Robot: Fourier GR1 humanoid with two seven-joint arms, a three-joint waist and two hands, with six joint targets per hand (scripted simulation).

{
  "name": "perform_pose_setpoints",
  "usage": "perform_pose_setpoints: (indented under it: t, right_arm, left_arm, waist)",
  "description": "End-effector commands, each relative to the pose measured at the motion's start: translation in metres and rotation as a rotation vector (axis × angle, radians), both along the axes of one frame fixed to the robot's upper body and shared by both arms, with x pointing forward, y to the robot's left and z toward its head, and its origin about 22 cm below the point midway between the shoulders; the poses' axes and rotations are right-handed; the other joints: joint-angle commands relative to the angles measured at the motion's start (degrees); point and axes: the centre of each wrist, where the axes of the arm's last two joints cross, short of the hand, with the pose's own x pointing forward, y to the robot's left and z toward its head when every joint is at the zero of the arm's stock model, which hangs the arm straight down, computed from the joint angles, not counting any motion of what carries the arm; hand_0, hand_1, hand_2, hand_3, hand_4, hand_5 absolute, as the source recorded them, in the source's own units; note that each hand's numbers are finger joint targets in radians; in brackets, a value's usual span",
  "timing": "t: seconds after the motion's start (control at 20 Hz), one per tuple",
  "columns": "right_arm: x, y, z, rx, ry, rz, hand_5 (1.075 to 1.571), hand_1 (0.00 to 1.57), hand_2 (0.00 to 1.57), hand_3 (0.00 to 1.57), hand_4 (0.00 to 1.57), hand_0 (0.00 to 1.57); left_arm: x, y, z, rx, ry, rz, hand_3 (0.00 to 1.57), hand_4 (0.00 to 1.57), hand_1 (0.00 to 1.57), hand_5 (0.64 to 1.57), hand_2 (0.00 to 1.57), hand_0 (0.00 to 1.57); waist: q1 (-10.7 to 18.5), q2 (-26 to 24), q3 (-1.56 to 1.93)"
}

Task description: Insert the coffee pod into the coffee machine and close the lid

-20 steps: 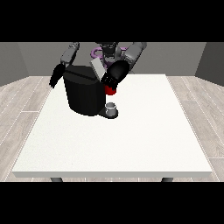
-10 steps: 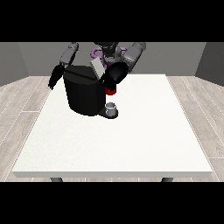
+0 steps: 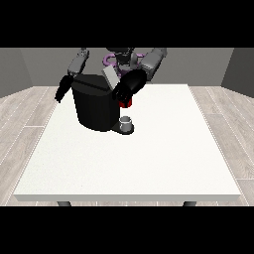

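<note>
Upper centre of frame: hand at the view's right (image 3: 127, 88) hovered at the coffee machine's (image 3: 95, 106) top, nearer than the other hand.
Fingers: curl and hold couldn't be told.

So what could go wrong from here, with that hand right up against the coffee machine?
The hand at the view's right is close to the coffee machine and its raised lid, so it might knock the lid or nudge the machine. A grey thing under the spout could be toppled.
</note>
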Motion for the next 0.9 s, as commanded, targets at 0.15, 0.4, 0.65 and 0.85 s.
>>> perform_pose_setpoints:
  t: [0.15, 0.4, 0.65, 0.85]
  right_arm:
    - [0.007, 0.006, 0.013, 0.032, -0.001, -0.010, 1.571, 0.00, 0.00, 0.00, 0.15, 0.00]
    - [-0.005, -0.005, -0.015, 0.034, 0.022, -0.009, 1.571, 0.00, 0.00, 0.00, 0.00, 0.00]
    - [-0.027, -0.022, -0.057, 0.041, 0.133, -0.023, 1.571, 0.00, 0.00, 0.00, 0.00, 0.00]
    - [-0.050, -0.031, -0.093, 0.050, 0.246, -0.058, 1.571, 0.00, 0.00, 0.00, 0.00, 0.00]
  left_arm:
    - [0.002, 0.002, -0.001, -0.008, -0.010, 0.036, 0.46, 0.00, 0.00, 1.571, 0.56, 0.00]
    - [0.001, 0.019, -0.022, -0.006, 0.026, 0.045, 0.25, 0.00, 0.00, 1.571, 0.36, 0.00]
    - [0.004, 0.013, -0.067, -0.044, 0.150, 0.048, 0.06, 0.00, 0.00, 1.571, 0.00, 0.00]
    - [0.002, 0.002, -0.114, -0.050, 0.302, 0.014, 0.00, 0.00, 0.00, 1.571, 0.00, 0.00]
  waist:
    - [1.22, -0.14, -0.23]
    - [2.56, -1.51, -0.22]
    - [5.08, -8.94, -0.21]
    - [8.22, -16.58, -0.21]
